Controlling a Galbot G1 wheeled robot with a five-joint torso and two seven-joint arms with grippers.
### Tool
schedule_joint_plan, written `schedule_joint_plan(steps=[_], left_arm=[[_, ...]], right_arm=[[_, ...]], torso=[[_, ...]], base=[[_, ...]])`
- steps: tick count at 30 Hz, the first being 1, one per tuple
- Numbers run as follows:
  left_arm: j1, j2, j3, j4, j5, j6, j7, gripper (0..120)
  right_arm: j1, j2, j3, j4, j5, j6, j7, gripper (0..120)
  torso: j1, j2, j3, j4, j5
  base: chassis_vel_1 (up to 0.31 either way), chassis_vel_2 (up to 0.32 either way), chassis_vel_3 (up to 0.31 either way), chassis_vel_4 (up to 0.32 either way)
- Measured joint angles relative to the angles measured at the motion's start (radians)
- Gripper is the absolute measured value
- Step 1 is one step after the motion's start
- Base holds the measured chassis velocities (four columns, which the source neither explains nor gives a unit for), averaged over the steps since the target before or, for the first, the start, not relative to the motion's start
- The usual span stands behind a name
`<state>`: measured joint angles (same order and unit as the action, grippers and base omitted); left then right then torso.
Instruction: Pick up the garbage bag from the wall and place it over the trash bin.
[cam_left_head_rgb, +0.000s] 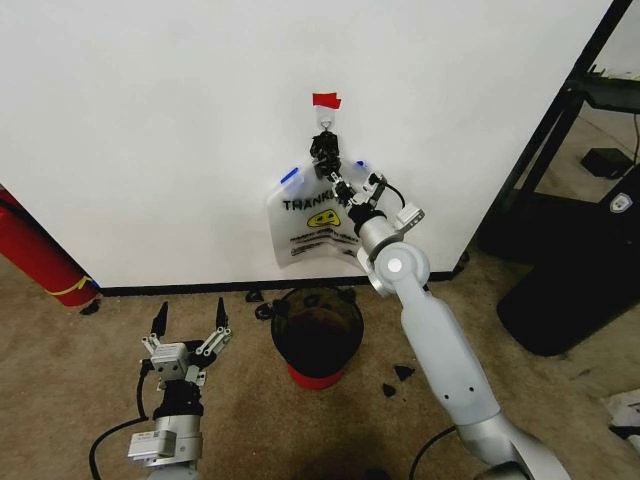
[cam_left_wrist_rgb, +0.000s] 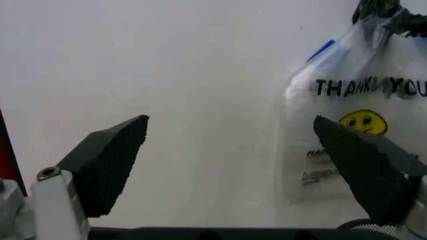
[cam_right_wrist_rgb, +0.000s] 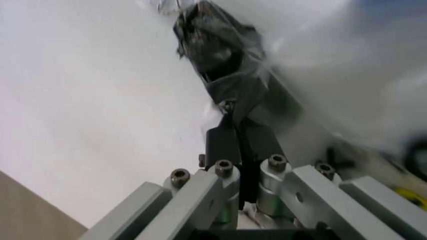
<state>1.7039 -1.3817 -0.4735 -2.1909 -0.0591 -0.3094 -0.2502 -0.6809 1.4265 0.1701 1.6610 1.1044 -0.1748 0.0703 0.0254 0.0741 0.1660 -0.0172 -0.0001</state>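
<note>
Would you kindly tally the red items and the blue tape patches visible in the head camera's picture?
Red tape piece: 1
Red cylinder: 1
Trash bin's red base: 1
Blue tape patches on the garbage bag: 2
Total: 5

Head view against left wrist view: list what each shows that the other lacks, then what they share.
Head view alone: the whole bin on the floor, red tape above the hook, and the right hand shut on the bag's handles. Left wrist view alone: the full "THANK YOU" print, unobstructed. Both: the bag hanging on the white wall, and the open left hand off the bag.
</note>
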Motion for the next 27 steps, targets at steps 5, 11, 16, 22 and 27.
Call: schedule_joint_plan(steps=[5, 11, 16, 22, 27], left_arm=[[-0.001, 0.002, 0.002, 0.003, 0.0, 0.0, -0.001, 98], [0.001, 0.006, 0.007, 0.003, 0.002, -0.003, -0.005, 98], [0.0, 0.009, 0.012, 0.004, 0.003, -0.003, -0.008, 98], [-0.002, 0.015, 0.018, 0.006, 0.004, -0.003, -0.01, 98], [-0.009, 0.023, 0.024, 0.011, 0.003, -0.001, -0.011, 98]], right_arm=[[-0.074, -0.014, 0.002, 0.043, -0.043, 0.004, -0.011, 0], [-0.189, -0.022, 0.003, 0.118, -0.1, 0.009, -0.022, 0], [-0.265, -0.025, 0.01, 0.177, -0.138, 0.012, -0.029, 0], [-0.36, -0.041, 0.035, 0.263, -0.207, 0.019, -0.055, 0], [-0.437, -0.07, 0.068, 0.3, -0.252, 0.034, -0.073, 0]], torso=[[0.0, 0.0, 0.0, 0.0001, 0.0001], [0.0, 0.0, 0.0, 0.0002, 0.0001], [0.0, 0.0, 0.0, 0.0, 0.0001], [0.0, 0.0, 0.0, 0.0, 0.0001], [0.0, 0.0, 0.0, 0.0, 0.0001]], base=[[0.0, 0.0, 0.0, 0.0], [0.0, 0.0, 0.0, 0.0], [0.0, 0.0, 0.0, 0.0], [0.0, 0.0, 0.0, 0.0], [0.0, 0.0, 0.0, 0.0]])
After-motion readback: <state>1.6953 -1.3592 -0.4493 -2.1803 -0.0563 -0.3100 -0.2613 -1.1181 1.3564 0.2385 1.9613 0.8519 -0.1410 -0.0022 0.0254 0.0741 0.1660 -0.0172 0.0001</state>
